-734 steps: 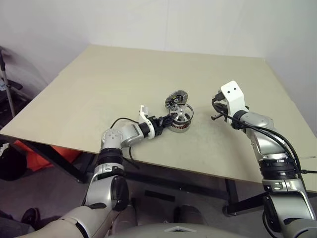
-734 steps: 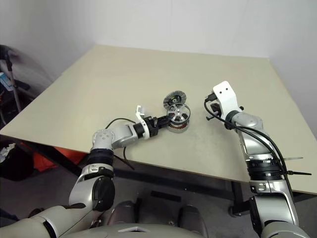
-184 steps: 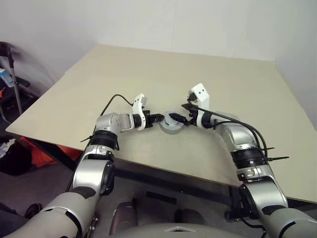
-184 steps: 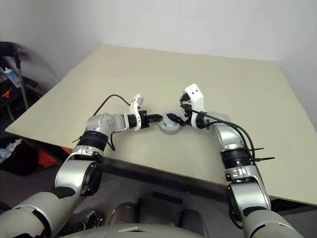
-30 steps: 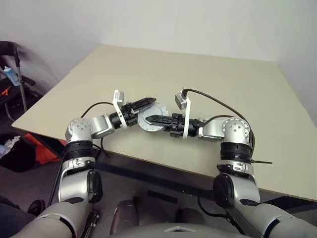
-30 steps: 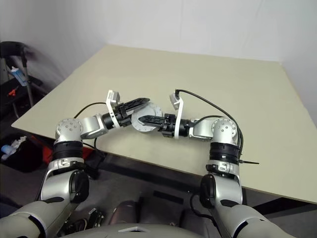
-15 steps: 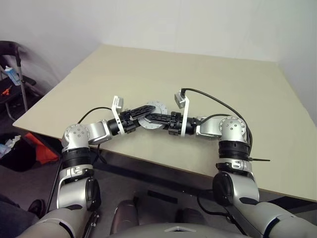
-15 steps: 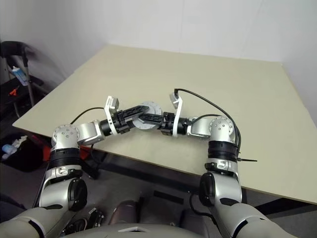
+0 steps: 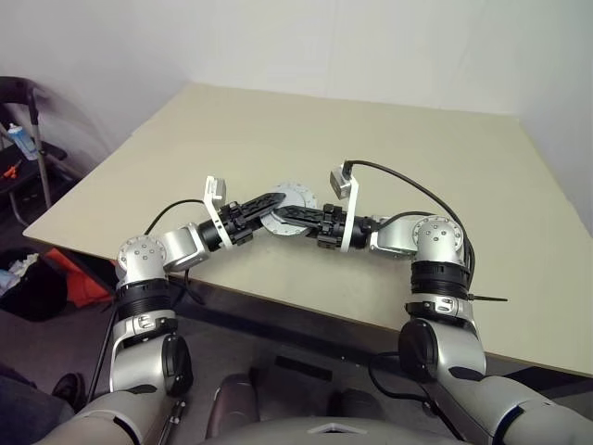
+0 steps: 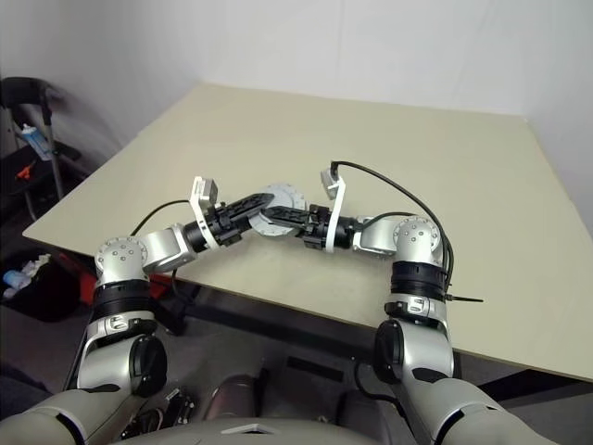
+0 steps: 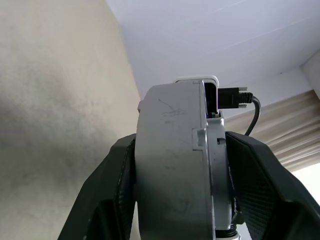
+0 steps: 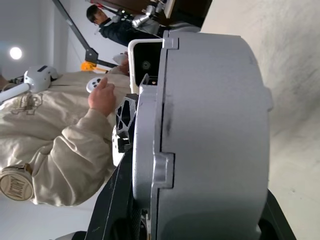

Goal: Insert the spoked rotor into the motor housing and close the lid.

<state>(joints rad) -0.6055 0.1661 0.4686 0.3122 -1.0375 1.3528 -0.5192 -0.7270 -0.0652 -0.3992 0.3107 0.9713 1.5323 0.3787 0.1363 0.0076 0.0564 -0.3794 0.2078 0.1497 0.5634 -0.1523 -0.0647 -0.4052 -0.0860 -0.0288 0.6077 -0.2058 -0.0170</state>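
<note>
The closed motor housing is held raised above the counter, clamped on opposite sides by the jaws of the left gripper and right gripper, presumably to press the lid home.

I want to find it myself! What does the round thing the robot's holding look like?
Look near the front edge of the tan table, where the two arms meet. Held up between both end effectors is the motor: a round, flat, plain grey metal case, the sole object there.
</note>
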